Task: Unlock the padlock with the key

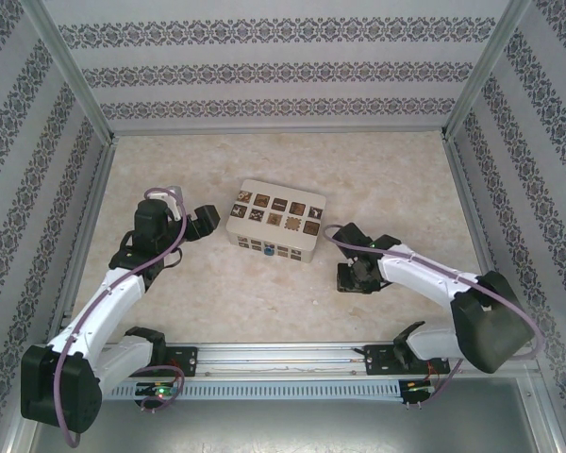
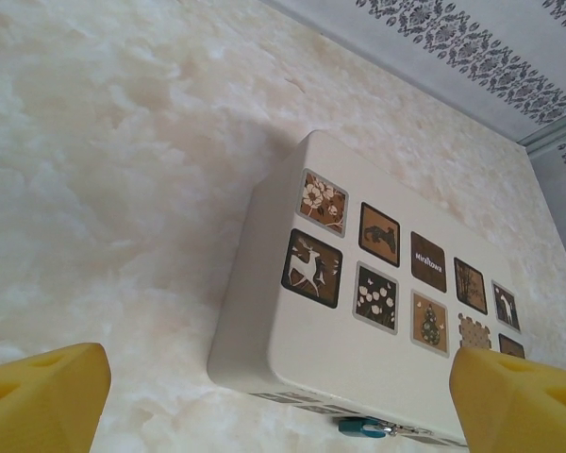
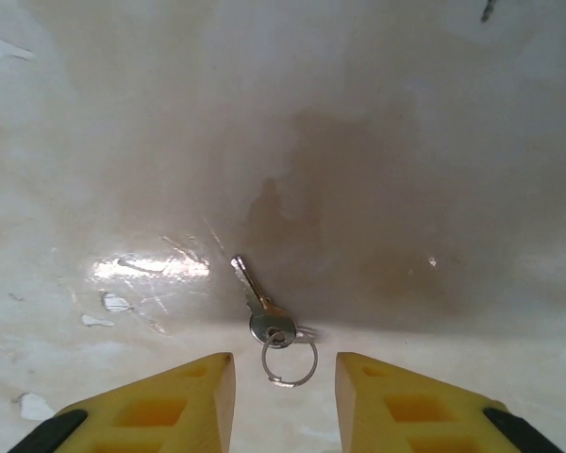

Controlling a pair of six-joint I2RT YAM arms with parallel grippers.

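Note:
The small silver key lies flat on the marble tabletop with its ring toward me. My right gripper points down over it, yellow fingers apart on either side of the ring and not touching it; from above, the right gripper sits right of the box. The tiny blue padlock hangs on the front face of the cream box with brown tiles. My left gripper stands wide open just short of the box, with the padlock low between its fingers.
Patterned walls enclose the marble table on three sides. A metal rail runs along the near edge between the arm bases. Bare tabletop lies in front of the box and behind it.

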